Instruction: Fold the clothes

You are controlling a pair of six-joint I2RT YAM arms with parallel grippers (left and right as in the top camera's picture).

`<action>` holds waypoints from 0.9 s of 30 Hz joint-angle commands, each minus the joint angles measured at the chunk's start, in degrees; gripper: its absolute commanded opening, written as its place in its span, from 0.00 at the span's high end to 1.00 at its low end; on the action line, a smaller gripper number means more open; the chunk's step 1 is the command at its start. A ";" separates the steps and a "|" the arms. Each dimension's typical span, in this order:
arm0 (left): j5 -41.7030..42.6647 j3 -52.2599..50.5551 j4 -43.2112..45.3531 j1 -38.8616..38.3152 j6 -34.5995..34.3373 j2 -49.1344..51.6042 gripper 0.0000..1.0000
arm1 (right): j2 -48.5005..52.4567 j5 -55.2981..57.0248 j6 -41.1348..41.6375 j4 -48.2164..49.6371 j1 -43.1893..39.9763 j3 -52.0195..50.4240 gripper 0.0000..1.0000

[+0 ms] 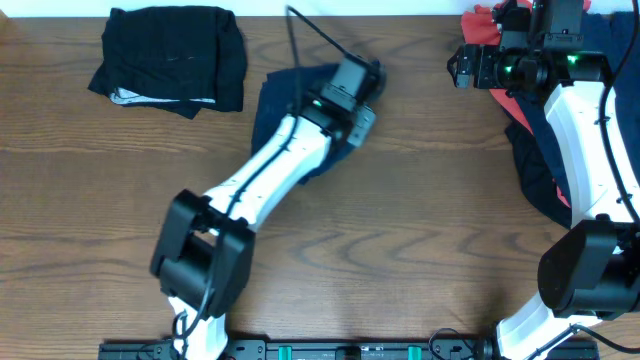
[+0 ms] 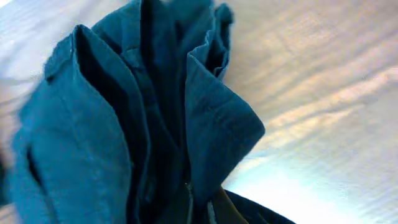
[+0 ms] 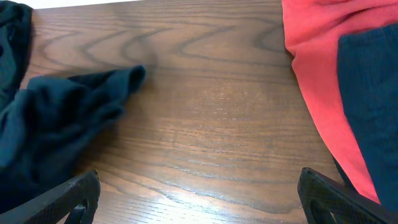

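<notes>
My left gripper [image 1: 366, 76] pinches the crumpled navy blue cloth garment [image 2: 155, 124] near the wooden bench's [image 1: 420, 230] far edge. My right gripper [image 3: 199, 186] hangs near the far right corner, jaws spread wide.

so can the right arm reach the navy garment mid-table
Probably yes: only bare table lies between the open right gripper and the navy garment, though the left gripper holds it.

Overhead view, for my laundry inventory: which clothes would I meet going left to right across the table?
black garment → navy garment → red-and-navy heap
</notes>
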 commanded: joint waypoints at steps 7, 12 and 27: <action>1.03 0.17 -0.59 -5.70 -2.21 0.59 0.42 | 0.13 -0.63 -0.70 -0.09 -0.15 0.04 0.01; 0.70 0.15 -3.34 -6.01 -2.16 1.16 0.33 | 0.13 -0.66 -0.70 -0.07 -0.15 0.04 0.01; 1.49 0.15 -0.20 -0.20 -2.19 10.80 0.02 | 0.13 -1.33 -0.68 0.13 -0.15 0.04 0.01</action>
